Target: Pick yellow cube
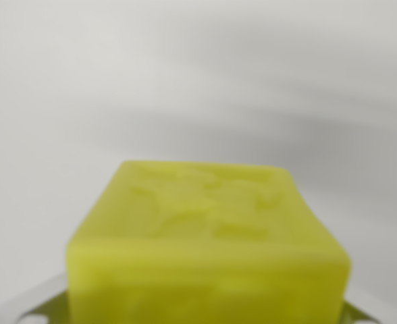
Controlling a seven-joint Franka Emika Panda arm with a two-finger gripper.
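Yellow cube (pixel 208 250) fills the wrist view's lower middle, blurred and close. I judge it light, stiff, slightly slick; the flat opposite sides offer the best hold. Its raised top relief carries no readable writing. Gripper (pixel 205 316) parts flank its base; closure I cannot tell.

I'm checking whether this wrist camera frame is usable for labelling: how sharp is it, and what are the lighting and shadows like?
In the wrist view, the yellow, soft-edged cube fills the lower centre and is out of focus, its raised top pattern smeared; the pale grey surface behind is evenly lit, crossed by soft diagonal shadow bands at upper right; no harsh glare; blurred grey end effector parts show at the bottom corners.
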